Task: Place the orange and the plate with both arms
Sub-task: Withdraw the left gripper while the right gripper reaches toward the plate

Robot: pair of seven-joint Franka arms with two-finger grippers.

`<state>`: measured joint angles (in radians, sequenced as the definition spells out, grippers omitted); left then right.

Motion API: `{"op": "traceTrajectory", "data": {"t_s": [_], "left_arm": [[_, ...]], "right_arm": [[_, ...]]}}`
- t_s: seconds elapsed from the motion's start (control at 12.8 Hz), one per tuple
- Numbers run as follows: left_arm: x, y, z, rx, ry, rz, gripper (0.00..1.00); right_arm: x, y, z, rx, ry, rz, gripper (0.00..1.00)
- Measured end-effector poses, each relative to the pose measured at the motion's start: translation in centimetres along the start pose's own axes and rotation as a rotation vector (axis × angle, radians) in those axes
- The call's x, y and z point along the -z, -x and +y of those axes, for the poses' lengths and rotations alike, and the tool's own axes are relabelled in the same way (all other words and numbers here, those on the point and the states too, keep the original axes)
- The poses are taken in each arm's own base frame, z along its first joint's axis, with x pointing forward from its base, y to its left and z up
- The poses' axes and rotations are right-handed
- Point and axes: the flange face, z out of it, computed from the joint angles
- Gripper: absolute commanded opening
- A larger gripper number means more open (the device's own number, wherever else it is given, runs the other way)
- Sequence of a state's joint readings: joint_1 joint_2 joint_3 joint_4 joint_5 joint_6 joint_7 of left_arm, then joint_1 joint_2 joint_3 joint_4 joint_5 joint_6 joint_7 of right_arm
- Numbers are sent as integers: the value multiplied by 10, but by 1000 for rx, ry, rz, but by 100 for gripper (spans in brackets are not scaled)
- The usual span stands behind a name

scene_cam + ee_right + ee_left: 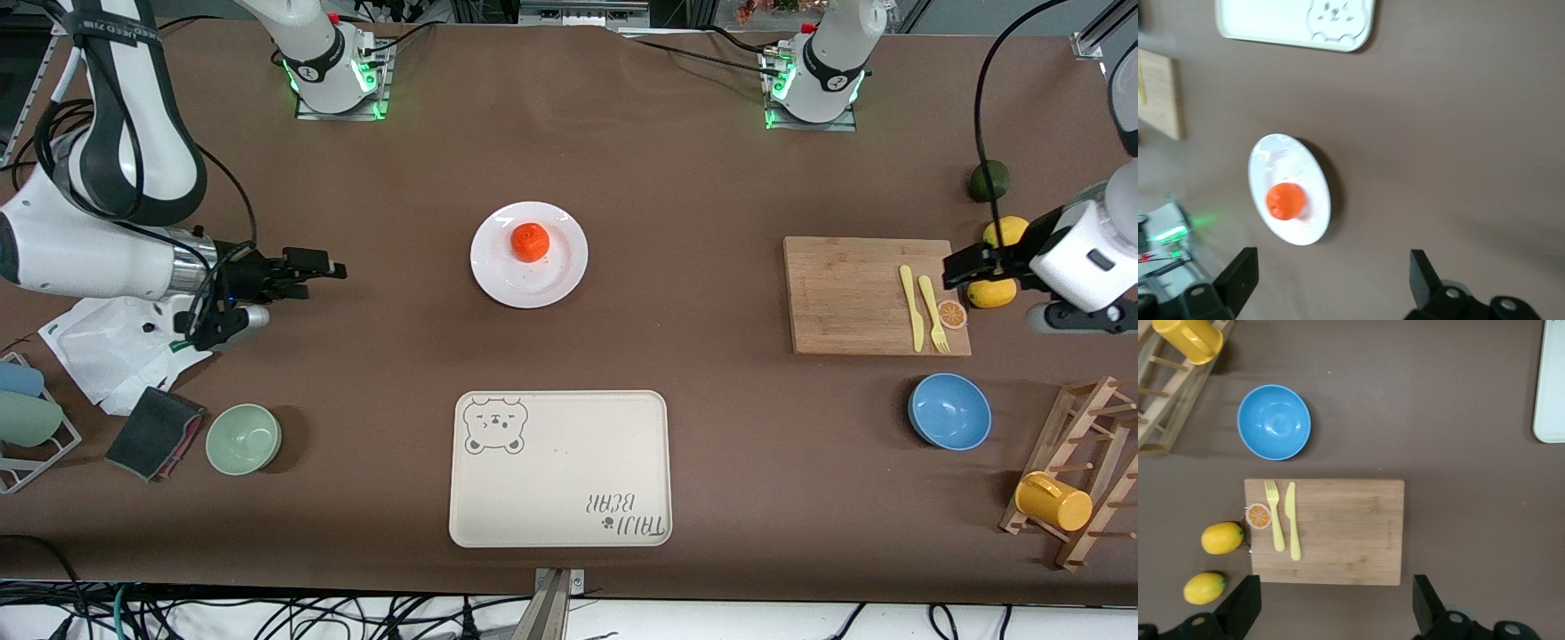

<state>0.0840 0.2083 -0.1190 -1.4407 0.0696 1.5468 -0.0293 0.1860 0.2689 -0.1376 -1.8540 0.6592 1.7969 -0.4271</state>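
From the front camera, the small round red-orange orange (530, 241) sat on the round glossy white plate (562, 271), which lay on the brown tabletop (676, 178) nearer the right arm's end than the left arm's and farther from the camera than the cream rectangular bear-print tray (560, 468). The right pincer (311, 269) hung well above the right arm's end of the tabletop, jaws spread and empty, aimed at the plate with bare tabletop between them. The left pincer (965, 267) hovered at the edge of the wooden cutting board (853, 293), also spread and empty, with the whole board between it and the plate. I judged the right arm the nearer one. The left pincer's fingertips were dark and hard to separate here.

In the left wrist view, the left pincer's two black fingers (1241, 607) stood wide apart over the cutting board; neither plate nor orange showed, only a corner of the tray.

In the right wrist view, the right pincer's fingers (1238, 277) were spread wide, with the plate and orange ahead, well apart from them. The plate's rim nearest the right arm's base showed clearly.
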Motion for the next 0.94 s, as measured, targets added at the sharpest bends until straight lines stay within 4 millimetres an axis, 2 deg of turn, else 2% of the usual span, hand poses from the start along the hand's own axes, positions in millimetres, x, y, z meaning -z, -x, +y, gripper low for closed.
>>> {"op": "traceTrajectory", "data": {"t_s": [0.31,0.47,0.62,0.78,0.94], "left_arm": [[-26,21,7,-15,-13,69,100],[-27,30,5,-10,-16,57,100],[-27,33,3,-7,-17,43,100],[-28,34,4,-8,-17,39,100],[-28,34,4,-10,-17,37,100]], "right_arm": [[-59,25,36,3,-128,8,100],[-83,36,48,5,-120,18,100],[-115,41,41,7,-94,32,100],[-151,49,26,-2,-119,54,100],[-179,60,20,-7,-161,87,100]]}}
